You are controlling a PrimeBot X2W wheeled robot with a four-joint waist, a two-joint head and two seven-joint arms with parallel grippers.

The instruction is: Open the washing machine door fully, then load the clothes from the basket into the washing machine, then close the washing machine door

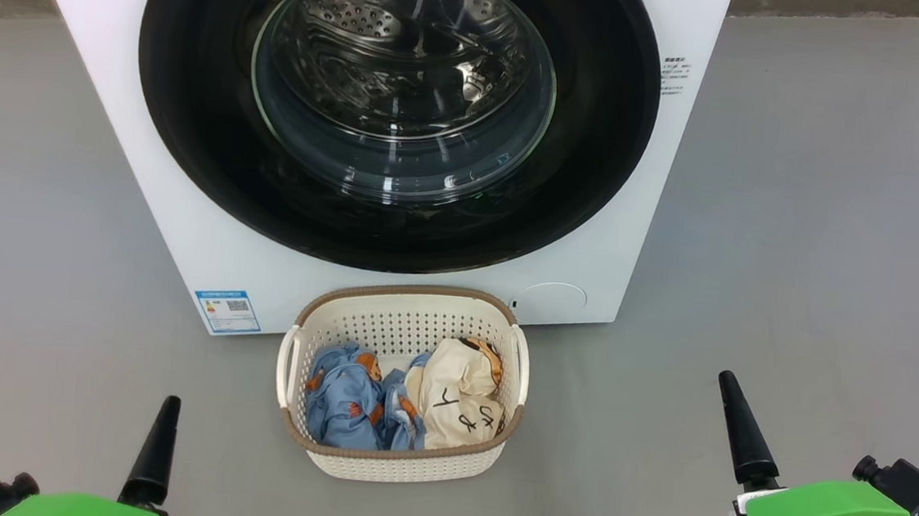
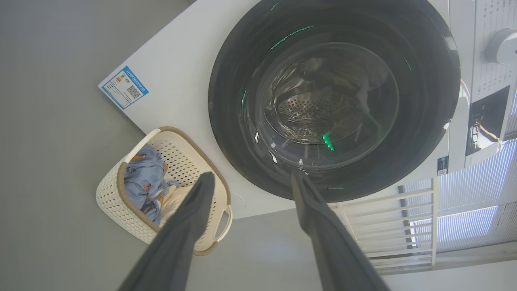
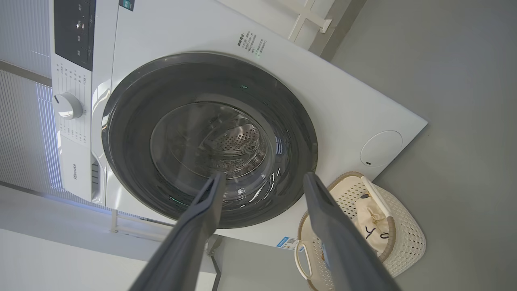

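Door: the washing machine door (image 1: 193,106) is shut flush on the washing machine (image 1: 261,275), upper centre of the head view; opening it looks not yet begun.
Basket: the basket (image 1: 402,467) stands on the floor (image 1: 797,235) just in front of the machine, lower centre.
Clothes: the clothes (image 1: 358,402), blue beside cream, lie inside it.
Left tool: the left tool (image 2: 252,176), lower left, spread wide and holding nothing.
Right tool: the right tool (image 3: 264,176), lower right, equally wide and empty.
Gap: door and basket lie between and beyond the 2 tools, well apart from both.
Risk: I see no handle on the glossy rim, so a tool may slip off; a low reach could knock the basket.
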